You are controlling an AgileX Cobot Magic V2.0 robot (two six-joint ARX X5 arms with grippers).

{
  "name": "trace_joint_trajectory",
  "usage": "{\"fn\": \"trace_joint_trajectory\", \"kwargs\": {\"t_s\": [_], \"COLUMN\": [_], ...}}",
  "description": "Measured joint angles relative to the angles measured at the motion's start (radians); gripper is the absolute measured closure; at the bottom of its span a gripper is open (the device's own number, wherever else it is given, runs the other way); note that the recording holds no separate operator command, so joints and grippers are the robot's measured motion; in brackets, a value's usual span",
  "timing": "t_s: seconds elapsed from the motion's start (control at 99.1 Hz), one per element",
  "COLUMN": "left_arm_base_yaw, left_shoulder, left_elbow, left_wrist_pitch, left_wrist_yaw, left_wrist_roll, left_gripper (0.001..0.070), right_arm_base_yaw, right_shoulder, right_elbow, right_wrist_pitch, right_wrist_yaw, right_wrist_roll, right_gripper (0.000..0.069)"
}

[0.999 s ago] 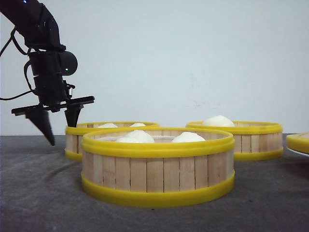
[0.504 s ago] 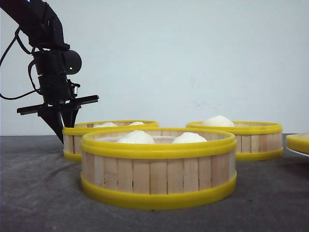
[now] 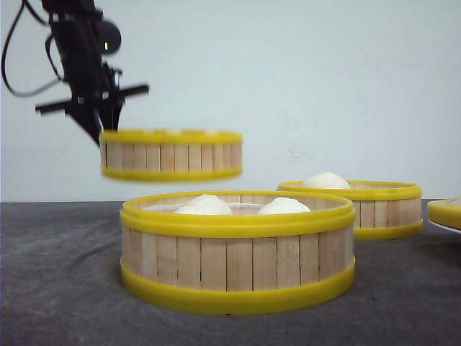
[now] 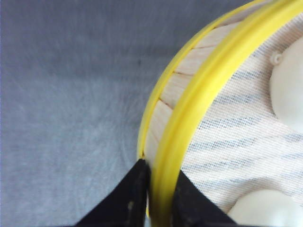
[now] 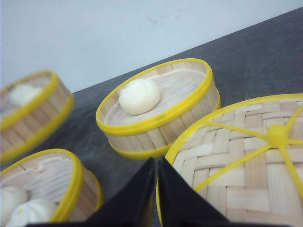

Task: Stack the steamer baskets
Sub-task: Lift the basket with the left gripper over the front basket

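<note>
Lifted basket: 1 steamer basket (image 3: pixel 171 154) hangs in the air in the front view, level, clear of the table (image 3: pixel 57 288), above and behind the near basket; its wall is of pale upright wooden slats between 2 glossy yellow rings
Lifted basket inside: the left wrist view shows a white woven cloth liner (image 4: pixel 236 127) and parts of 2 white buns (image 4: pixel 289 90) on it
Left gripper: the left gripper (image 4: pixel 158 196) is narrow and clamps the rim of the lifted basket, 1 black finger (image 4: pixel 125 198) outside the slat wall and the other inside against the yellow ring; in the front view it grips the basket at its left edge
Near basket: the second steamer basket (image 3: pixel 238 249) stands on the table at the front and centre, same slats and yellow rings, with 2 white buns (image 3: pixel 205 205) showing over its rim
Far basket: the third steamer basket (image 3: pixel 351 207) stands on the table behind and to the right, well apart from the lifted one, with 1 round white bun (image 3: pixel 325 180) inside; the right wrist view shows a pale liner under that bun
Lid: a flat lid (image 5: pixel 246 161) of woven bamboo strips with a yellow rim and yellow spokes lies just beside the right gripper in the right wrist view; its edge shows at the far right of the front view
Right gripper: the right gripper (image 5: pixel 156 189) has its black fingers nearly together with only a thin gap, and nothing is seen between them
Table: dark grey surface with a pale wall behind
</note>
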Motion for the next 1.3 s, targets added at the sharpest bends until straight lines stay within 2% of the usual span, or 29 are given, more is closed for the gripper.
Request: {"fn": "trace_joint_trajectory", "kwargs": {"t_s": [0.141,0.313,0.494,0.746,1.019,1.301], "left_arm_base_yaw": [0.006,-0.002,-0.080,-0.212,-0.226,-0.251], "left_shoulder": [-0.001,-0.005,-0.039,-0.068,-0.097,-0.216], "left_elbow": [0.108,0.114,0.104,-0.020,-0.185,-0.369], "left_wrist_pitch": [-0.098,-0.102,-0.102,-0.103,-0.103,-0.103], "left_wrist_yaw": [0.034,0.149,0.147,0.166,0.166,0.166], "left_wrist_roll": [0.008,0.010,0.025,0.062,0.084,0.102], "left_gripper": [0.0682,0.0684,0.0685,0.0685,0.0685,0.0685], "right_arm_base_yaw": [0.000,0.000,0.000,0.000,0.000,0.000], "right_shoulder": [0.000,0.000,0.000,0.000,0.000,0.000], "right_elbow": [0.000,0.001,0.001,0.001,0.001,0.001], "right_wrist_pitch": [-0.049,-0.057,-0.057,-0.057,-0.056,-0.056], "right_wrist_yaw": [0.000,-0.006,-0.026,-0.066,-0.079,-0.055], "right_wrist_roll": [0.000,0.000,0.000,0.000,0.000,0.000], "right_gripper": [0.0680,0.0680,0.0680,0.0680,0.0680,0.0680]}}
